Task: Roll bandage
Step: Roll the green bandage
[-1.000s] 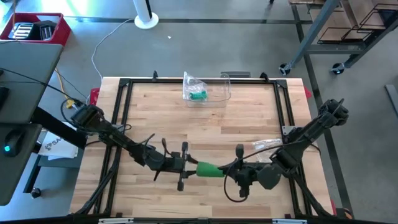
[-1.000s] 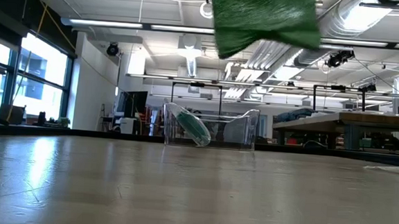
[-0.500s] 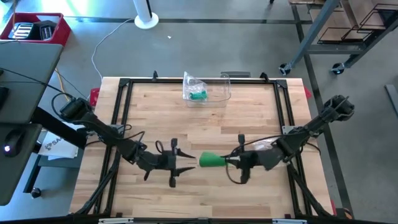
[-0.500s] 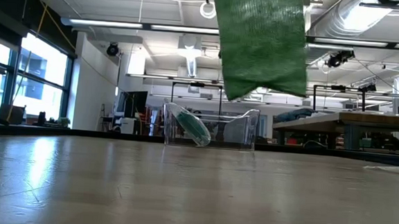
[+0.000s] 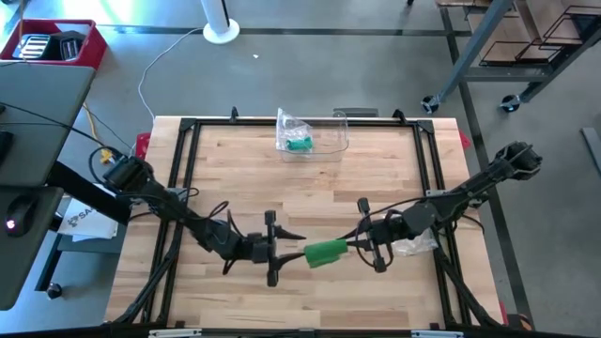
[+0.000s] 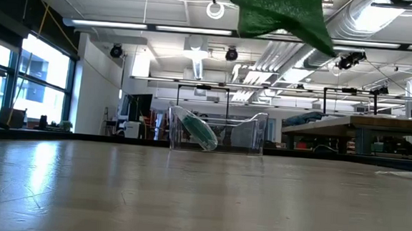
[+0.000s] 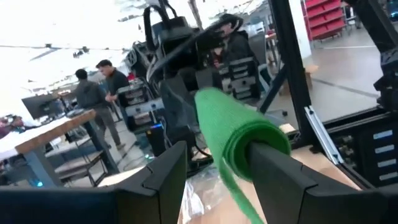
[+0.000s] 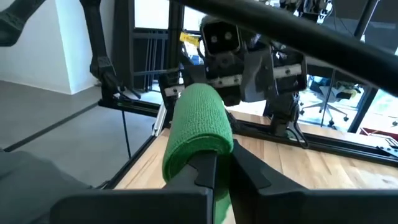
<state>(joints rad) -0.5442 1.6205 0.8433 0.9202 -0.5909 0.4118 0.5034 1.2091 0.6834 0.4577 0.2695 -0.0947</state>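
The green bandage (image 5: 326, 253) is a rolled tube held level above the table's near middle, between my two grippers. My right gripper (image 5: 351, 248) comes from the right and is shut on the tube's right end. My left gripper (image 5: 295, 246) comes from the left and stands open at the tube's left end. In the left wrist view one finger (image 7: 273, 171) overlaps that end and the other (image 7: 163, 177) stands well clear beside it. A loose flap of bandage (image 6: 318, 38) hangs off the roll. My left gripper has one finger at the open left end of the roll (image 7: 252, 140); whether it touches the bandage I cannot tell. My right gripper pinches the wall of the roll's right end (image 8: 205, 149) between its two shut fingers. The fingers lie level, coming from the table's right, along the roll. The roll sticks out level beyond them, lifted clear of the table.
A clear container (image 5: 324, 139) with a bagged green roll (image 5: 300, 143) stands at the table's far edge. Crumpled clear wrapping (image 5: 413, 246) lies under my right arm. A black frame (image 5: 188, 169) rims the table. People (image 7: 93, 87) stand in the room beyond.
My left gripper has opened, drawn back toward the table's left edge, then come back to the roll's left end. My right gripper has turned with the roll while its arm stretched out. The hanging flap dropped lower half a second ago and now sits higher.
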